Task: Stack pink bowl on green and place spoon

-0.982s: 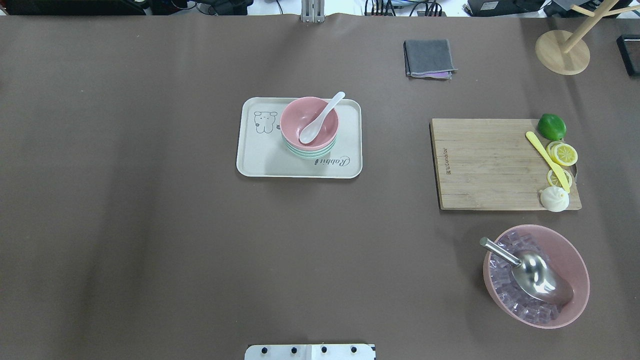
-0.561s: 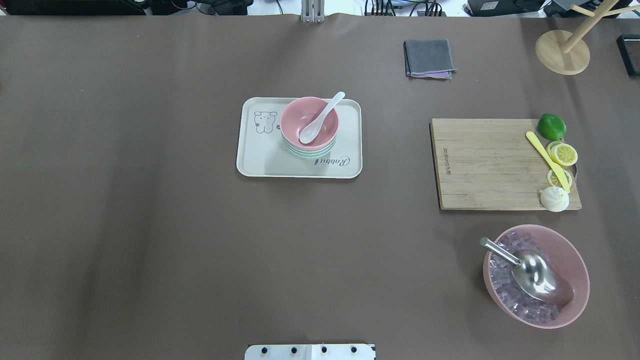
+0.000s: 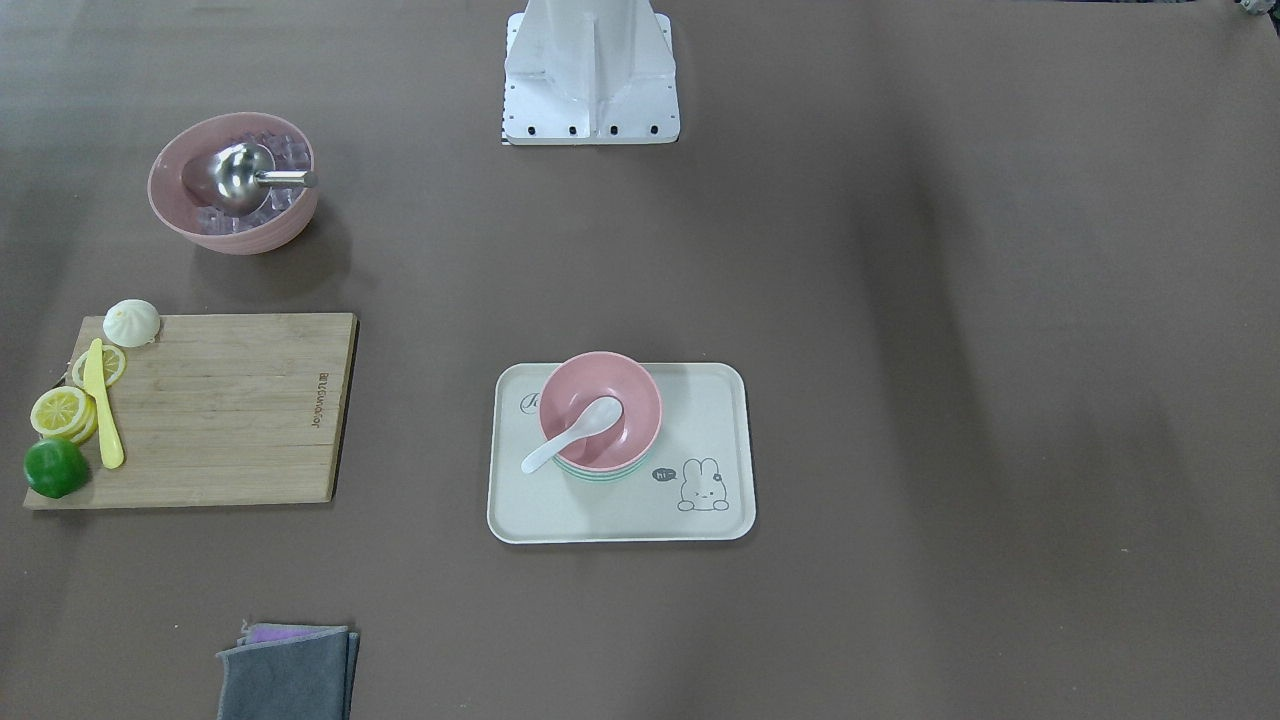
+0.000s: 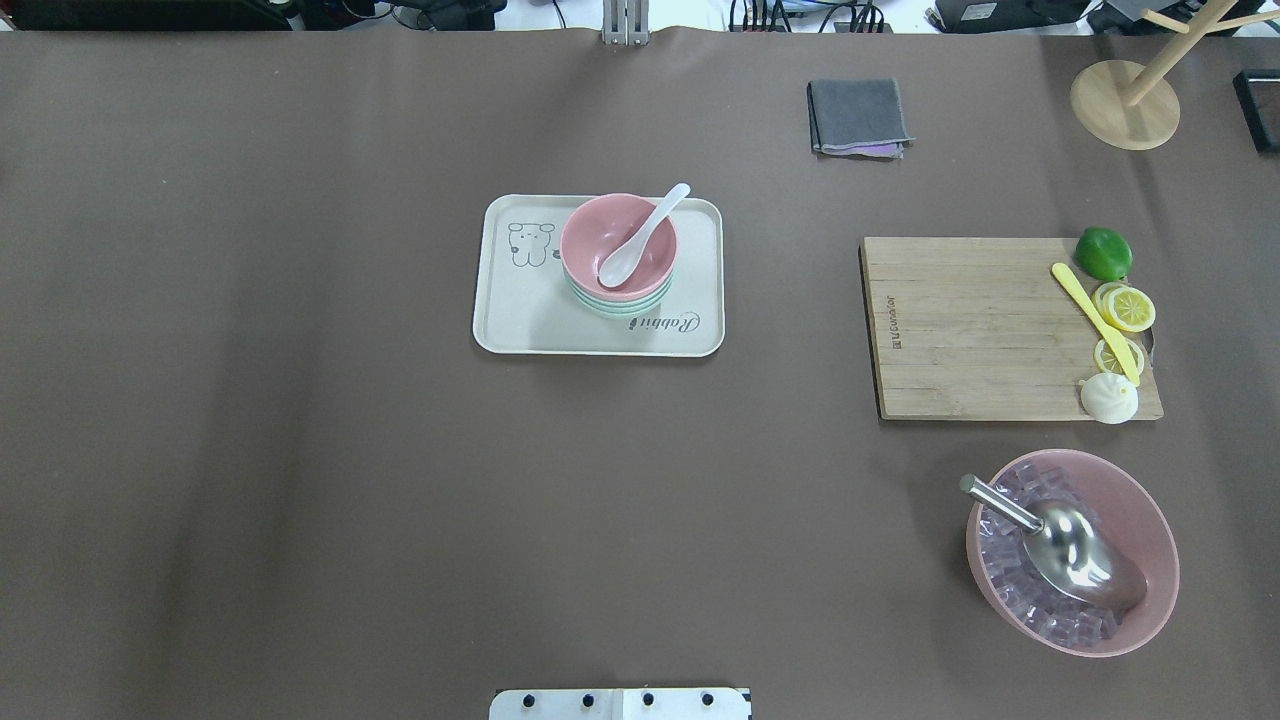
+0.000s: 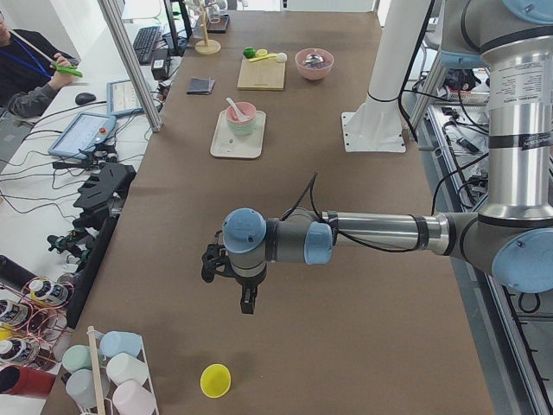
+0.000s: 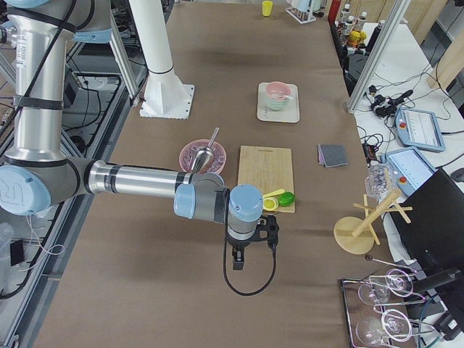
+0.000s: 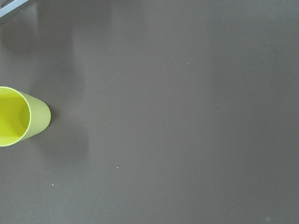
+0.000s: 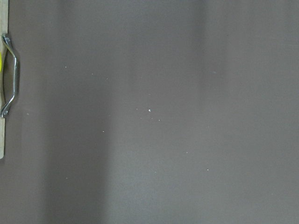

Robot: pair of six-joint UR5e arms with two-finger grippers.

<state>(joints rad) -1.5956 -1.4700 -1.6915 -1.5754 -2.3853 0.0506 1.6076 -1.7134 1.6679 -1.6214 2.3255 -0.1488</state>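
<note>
A white spoon (image 4: 640, 238) lies inside the pink bowl (image 4: 585, 232), nested atop green bowl (image 4: 617, 305).

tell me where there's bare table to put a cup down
Bare table: everything left of the tray, the strip between tray and cutting board, and from tray to robot base. Crowded: the board's right edge with lime, lemon slices, knife, bun, and the ice bowl.

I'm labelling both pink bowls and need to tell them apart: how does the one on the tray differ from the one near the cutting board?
The small pink bowl is clearly smaller than the large pink bowl. The small pink bowl sits stacked on green bowls on the tray; the large pink bowl stands directly on the table. The small one holds only a white spoon; the large one holds clear cubes and a metal scoop. Both are pink, round and upright.
</note>
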